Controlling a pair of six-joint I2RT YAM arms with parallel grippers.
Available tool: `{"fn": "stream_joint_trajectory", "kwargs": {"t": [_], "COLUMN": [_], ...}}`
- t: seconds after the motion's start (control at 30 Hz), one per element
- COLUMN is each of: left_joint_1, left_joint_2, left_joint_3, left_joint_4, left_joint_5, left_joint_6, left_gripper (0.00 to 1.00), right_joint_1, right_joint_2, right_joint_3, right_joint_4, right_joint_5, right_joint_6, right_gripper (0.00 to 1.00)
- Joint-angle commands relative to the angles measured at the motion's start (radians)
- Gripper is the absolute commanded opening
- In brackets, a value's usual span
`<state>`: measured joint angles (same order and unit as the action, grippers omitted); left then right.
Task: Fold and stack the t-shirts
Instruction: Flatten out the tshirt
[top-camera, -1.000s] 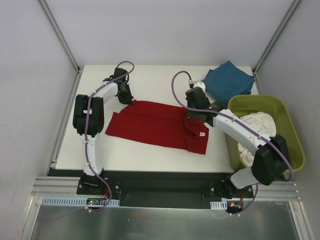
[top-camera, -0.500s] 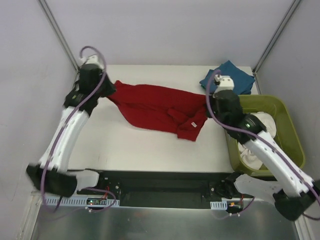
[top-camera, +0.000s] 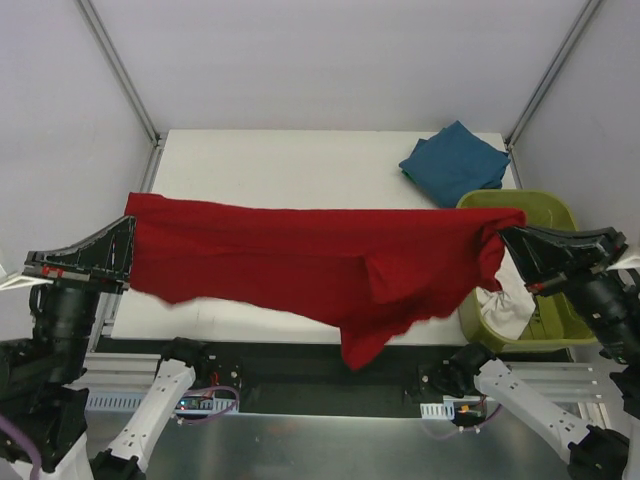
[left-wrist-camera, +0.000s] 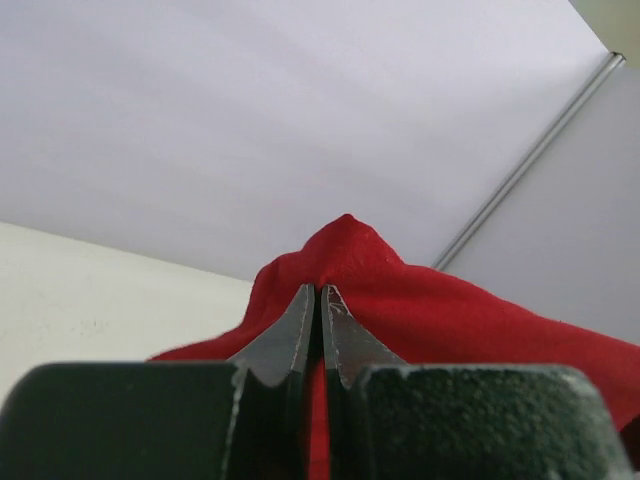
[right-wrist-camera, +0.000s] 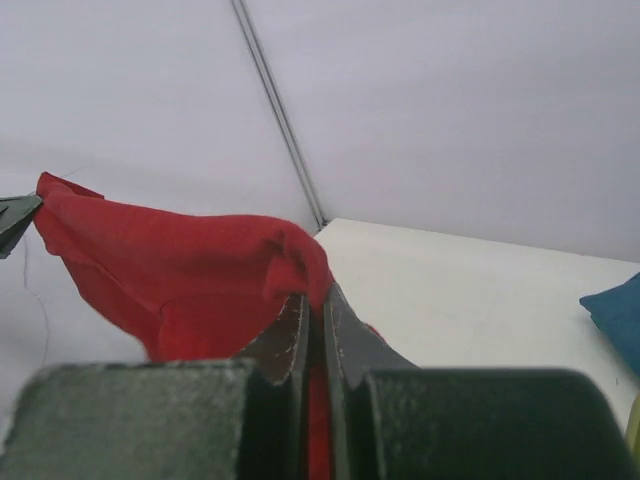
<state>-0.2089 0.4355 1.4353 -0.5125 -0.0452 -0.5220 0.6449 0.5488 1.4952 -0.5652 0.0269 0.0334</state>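
The deep red t-shirt (top-camera: 310, 265) hangs stretched in the air between both arms, high above the table, sagging at the lower middle. My left gripper (top-camera: 128, 228) is shut on its left corner; the cloth shows pinched between the jaws in the left wrist view (left-wrist-camera: 345, 260). My right gripper (top-camera: 508, 238) is shut on its right corner, also seen in the right wrist view (right-wrist-camera: 200, 275). The teal-blue t-shirt (top-camera: 455, 163) lies folded at the table's back right. The white t-shirt (top-camera: 505, 308) lies in the olive-green tub (top-camera: 575, 300).
The white table (top-camera: 290, 165) lies below the raised shirt. The tub stands at the table's right edge. Grey walls and metal frame posts (top-camera: 118, 70) enclose the back and sides.
Both arms have risen and pulled towards the camera and apart, lifting the red shirt off the table and stretching it wide in the air.
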Motion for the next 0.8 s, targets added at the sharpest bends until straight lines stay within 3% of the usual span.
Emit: {"fn": "stream_joint_trajectory", "kwargs": {"t": [0.0, 0.23, 0.4, 0.5, 0.57, 0.63, 0.67, 0.7, 0.73, 0.77], "left_joint_1": [0.000, 0.000, 0.000, 0.000, 0.006, 0.043, 0.069, 0.115, 0.130, 0.138], "left_joint_2": [-0.001, 0.067, 0.189, 0.330, 0.497, 0.728, 0.818, 1.011, 1.104, 1.188], "left_joint_3": [0.069, 0.105, -0.004, -0.110, -0.156, -0.151, -0.100, -0.052, 0.006, 0.142], "left_joint_4": [-0.050, -0.069, -0.067, -0.066, -0.064, -0.063, -0.063, -0.067, -0.081, -0.183], "left_joint_5": [0.044, 0.007, -0.096, -0.249, -0.401, -0.453, -0.421, -0.379, -0.327, -0.303], "left_joint_6": [-0.019, -0.019, -0.041, -0.053, -0.046, -0.033, -0.026, -0.006, 0.048, 0.042], "left_gripper": [0.00, 0.00, 0.00, 0.00, 0.10, 0.15, 0.21, 0.36, 0.75, 0.90], "right_joint_1": [0.002, 0.001, 0.001, -0.001, -0.040, -0.149, -0.184, -0.212, -0.246, -0.252], "right_joint_2": [-0.003, 0.017, 0.129, 0.256, 0.408, 0.619, 0.699, 0.785, 0.951, 1.033], "right_joint_3": [0.049, 0.082, 0.004, -0.094, -0.134, -0.129, -0.101, -0.069, 0.038, 0.103], "right_joint_4": [-0.035, -0.042, -0.050, -0.012, 0.025, 0.059, 0.071, 0.103, 0.102, 0.097], "right_joint_5": [-0.042, 0.031, 0.238, 0.451, 0.543, 0.475, 0.385, 0.355, 0.354, 0.375], "right_joint_6": [-0.007, -0.026, -0.059, -0.094, -0.113, -0.099, -0.096, -0.099, -0.101, -0.119], "right_gripper": [0.01, 0.01, 0.01, 0.01, 0.01, 0.02, 0.03, 0.16, 0.27, 0.38]}}
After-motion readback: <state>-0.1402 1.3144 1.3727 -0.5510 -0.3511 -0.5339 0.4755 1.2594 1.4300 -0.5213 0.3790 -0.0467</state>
